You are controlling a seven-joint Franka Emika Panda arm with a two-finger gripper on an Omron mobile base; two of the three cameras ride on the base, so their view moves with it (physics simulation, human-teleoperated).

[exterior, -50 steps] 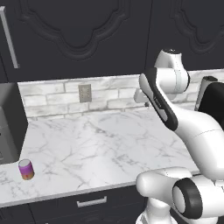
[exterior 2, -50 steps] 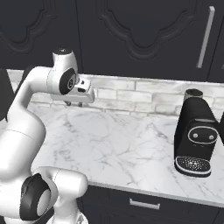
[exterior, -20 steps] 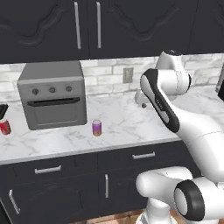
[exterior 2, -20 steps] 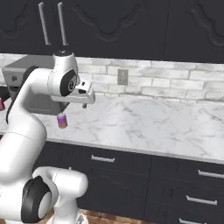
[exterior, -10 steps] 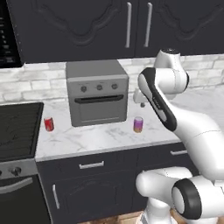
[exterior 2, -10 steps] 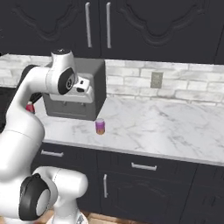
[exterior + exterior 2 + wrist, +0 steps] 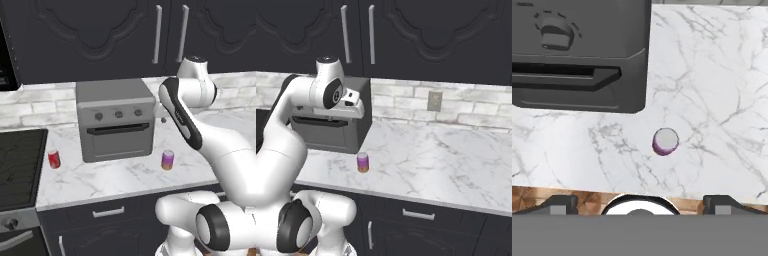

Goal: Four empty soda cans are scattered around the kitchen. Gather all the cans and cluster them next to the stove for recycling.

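Even, soft rendered light falls from above; my bench (image 7: 125,177) shows faint shadows, no glare, while everything looks slightly coarse and soft-edged.

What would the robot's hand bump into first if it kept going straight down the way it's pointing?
Probably the purple can. The open gripper looks straight down at the counter, and the can stands upright nearly in line with it, slightly ahead. If the line misses, it would hit bare marble near the counter's front edge. Depth is hard to judge.

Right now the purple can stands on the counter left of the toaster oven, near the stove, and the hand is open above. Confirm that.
Not quite. The left base view shows the purple can on the counter right of the toaster oven; the red can is the one near the stove. The hand is open above.
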